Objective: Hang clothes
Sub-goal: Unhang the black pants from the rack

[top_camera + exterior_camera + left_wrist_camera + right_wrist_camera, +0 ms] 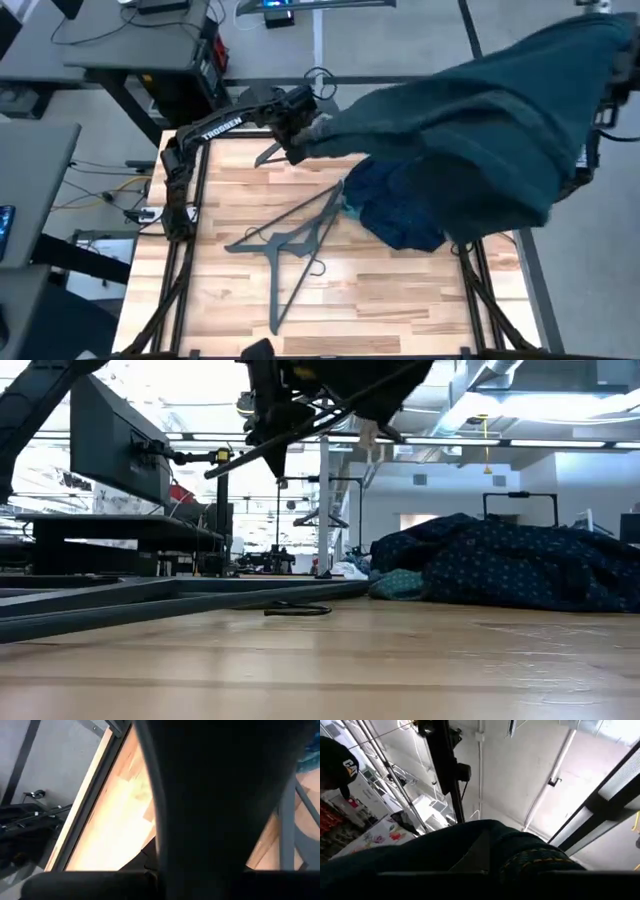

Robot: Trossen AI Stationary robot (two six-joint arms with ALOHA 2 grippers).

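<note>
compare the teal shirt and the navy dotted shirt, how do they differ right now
The teal-green shirt is lifted off the table and stretched between the two arms; the navy dotted shirt lies crumpled on the wooden table. The teal-green shirt is plain, the navy dotted shirt speckled with tiny pale dots. Neither is on a hanger yet.
</note>
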